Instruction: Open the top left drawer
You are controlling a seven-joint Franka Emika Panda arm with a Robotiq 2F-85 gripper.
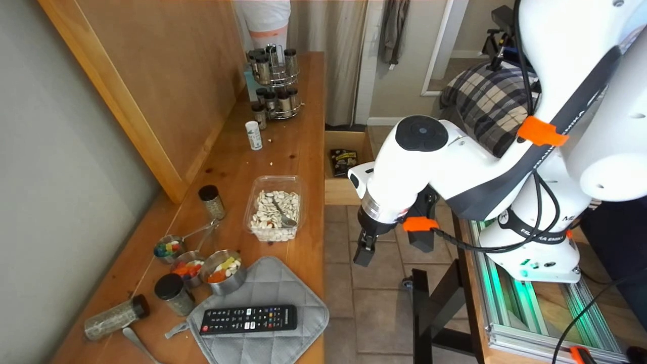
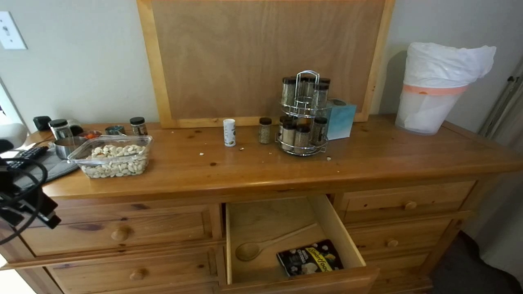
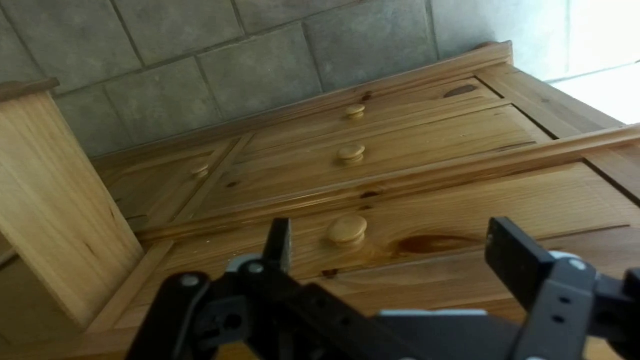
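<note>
The top left drawer (image 2: pixel 163 228) is shut flush in the wooden dresser; its inside is hidden. Its wide light-brown front also shows in the wrist view (image 3: pixel 450 210). Its round wooden knob (image 2: pixel 120 234) stands out near the middle of the front. In the wrist view the knob (image 3: pixel 347 230) appears between my fingertips, nearer the left one, and untouched. My gripper (image 3: pixel 390 237) is open and empty, facing the drawer front. In an exterior view the gripper (image 1: pixel 365 250) hangs above the floor beside the dresser; it also shows at the left edge of an exterior view (image 2: pixel 32 218).
A smaller middle drawer (image 2: pixel 343 241) stands pulled out, holding a wooden spoon (image 2: pixel 249 250) and a black snack bag (image 2: pixel 310 258); its side wall (image 3: pixel 65 210) rises at the wrist view's left. A tub of white beans (image 1: pixel 275 212) and a grey pot holder (image 1: pixel 263 349) lie on top.
</note>
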